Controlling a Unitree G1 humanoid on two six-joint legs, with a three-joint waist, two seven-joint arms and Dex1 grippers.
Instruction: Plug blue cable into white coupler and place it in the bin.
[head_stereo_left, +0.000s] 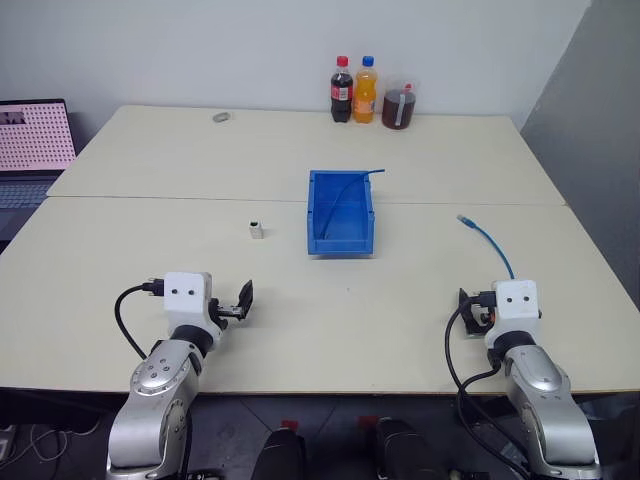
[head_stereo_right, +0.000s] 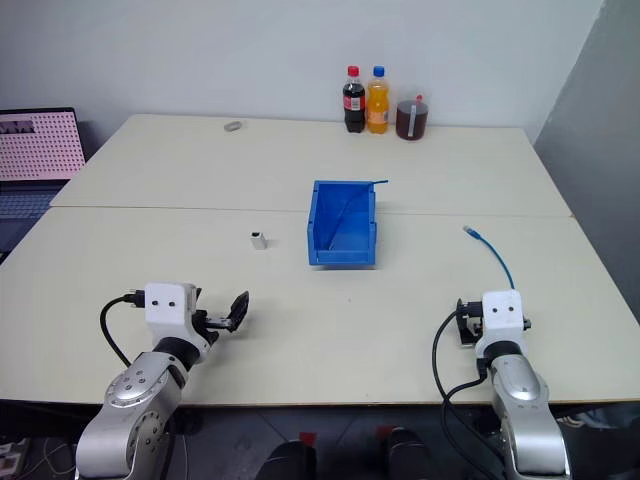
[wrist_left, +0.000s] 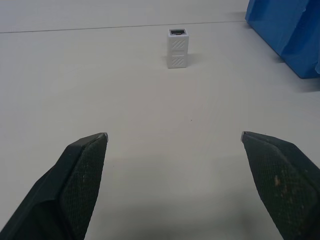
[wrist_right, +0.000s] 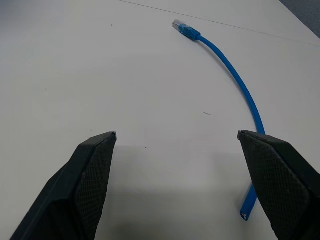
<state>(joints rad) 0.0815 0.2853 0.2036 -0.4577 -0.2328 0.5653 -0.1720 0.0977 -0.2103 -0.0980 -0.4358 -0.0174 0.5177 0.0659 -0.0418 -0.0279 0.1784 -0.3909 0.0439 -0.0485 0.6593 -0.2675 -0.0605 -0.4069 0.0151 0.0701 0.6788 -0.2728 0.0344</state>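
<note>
Pale tabletop (head_stereo_left: 300, 330), two panels with a seam running across. Left gripper (wrist_left: 175, 142) hovers over the near left part, fingers spread wide, nothing between them. Straight ahead of it the white coupler (wrist_left: 178, 48) stands upright on end, dark socket opening facing up, well apart from the fingers. The bin (head_stereo_left: 341, 211), bright blue, sits at table centre, just right of the coupler and not touching it; a thin dark-blue wire (head_stereo_left: 352, 184) lies in it and pokes over the back right rim. Right gripper (wrist_right: 177, 140) hovers over the near right part, also spread wide and empty. The blue cable (wrist_right: 235, 75) lies curved on the table in front of it, clear plug (wrist_right: 178, 25) at the far end, near end passing beside the right-hand fingertip. Two bottles (head_stereo_left: 366, 92) and a cup of brown drink at the far edge. Laptop (head_stereo_left: 33, 140) off the table's left side.
</note>
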